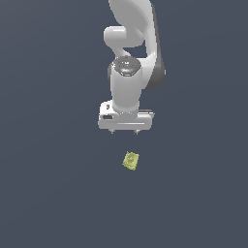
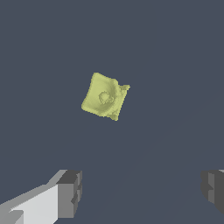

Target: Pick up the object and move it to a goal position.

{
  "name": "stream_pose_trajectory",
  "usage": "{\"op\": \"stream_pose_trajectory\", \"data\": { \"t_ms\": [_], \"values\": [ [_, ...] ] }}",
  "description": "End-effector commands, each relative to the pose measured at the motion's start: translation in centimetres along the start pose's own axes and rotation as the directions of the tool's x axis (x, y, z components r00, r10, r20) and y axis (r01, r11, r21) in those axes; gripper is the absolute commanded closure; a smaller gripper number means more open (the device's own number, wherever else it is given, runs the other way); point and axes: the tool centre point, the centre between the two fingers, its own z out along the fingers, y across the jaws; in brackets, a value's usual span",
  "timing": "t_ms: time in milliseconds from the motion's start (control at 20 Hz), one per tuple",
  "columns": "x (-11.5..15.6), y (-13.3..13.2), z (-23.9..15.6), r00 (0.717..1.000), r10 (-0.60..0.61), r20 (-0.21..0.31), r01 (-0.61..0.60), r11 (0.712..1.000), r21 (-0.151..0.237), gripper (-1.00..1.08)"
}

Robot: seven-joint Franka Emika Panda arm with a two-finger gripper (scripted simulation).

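Observation:
The object (image 1: 131,161) is a small yellow-green squarish lump lying on the dark grey floor, turned at a slant. The wrist view shows the object (image 2: 104,96) with a dimpled centre and ragged corners. My white gripper (image 1: 124,131) hangs above the floor, just behind the object in the exterior view, and does not touch it. Its two dark-padded fingers (image 2: 70,193) stand far apart with nothing between them, so the gripper (image 2: 142,190) is open. The object lies beyond the fingertips, not between them.
The white arm (image 1: 133,43) rises behind the gripper toward the top of the exterior view. Around the object there is only flat dark grey floor (image 1: 53,193).

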Motion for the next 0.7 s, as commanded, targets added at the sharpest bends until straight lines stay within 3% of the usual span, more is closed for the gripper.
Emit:
{"op": "stream_pose_trajectory", "data": {
  "t_ms": [0, 400, 650],
  "values": [
    [0.0, 0.0, 0.0, 1.000, 0.000, 0.000, 0.000, 1.000, 0.000, -0.92],
    [0.7, -3.4, -1.6, 0.999, -0.029, -0.022, 0.029, 0.999, 0.021, -0.92],
    [0.7, -3.4, -1.6, 0.999, -0.027, -0.022, 0.028, 0.999, 0.022, -0.92]
  ]
}}
